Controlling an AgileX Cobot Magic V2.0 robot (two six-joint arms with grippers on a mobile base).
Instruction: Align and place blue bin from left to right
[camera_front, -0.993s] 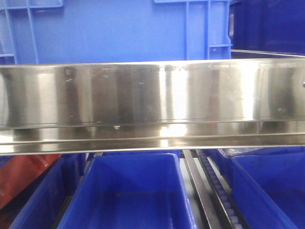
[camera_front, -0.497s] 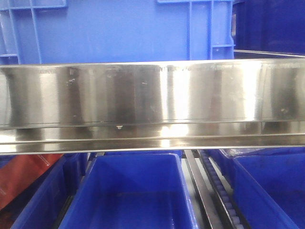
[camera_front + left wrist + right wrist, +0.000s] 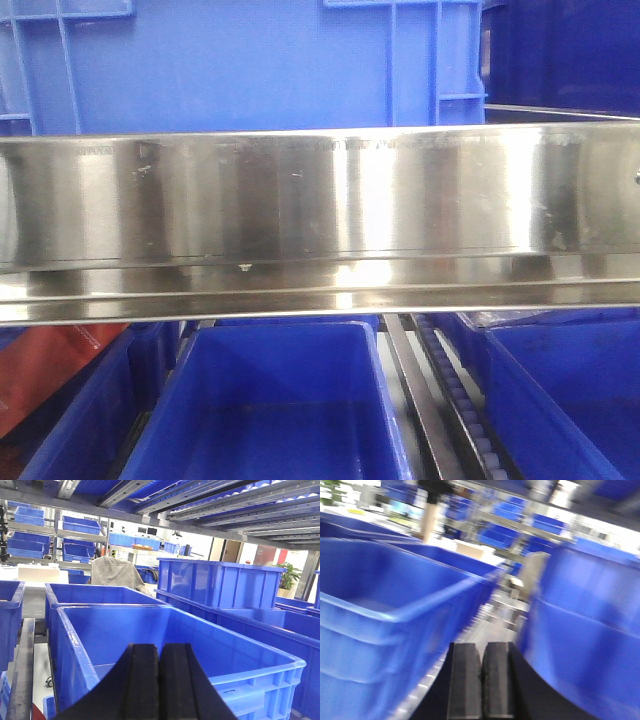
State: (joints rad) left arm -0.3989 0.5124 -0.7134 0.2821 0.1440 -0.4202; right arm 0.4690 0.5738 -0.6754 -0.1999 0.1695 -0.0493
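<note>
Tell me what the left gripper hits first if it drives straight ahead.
Probably the far inner wall of the blue bin: the shut left gripper points over its near rim into the open interior. Depth is hard to judge.

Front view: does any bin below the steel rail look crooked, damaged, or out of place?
Nothing clearly stands out. The middle blue bin sits straight beside the roller track, and the bin to its right shows no damage. The only different item is an orange-red thing at lower left, mostly hidden by the steel rail.
</note>
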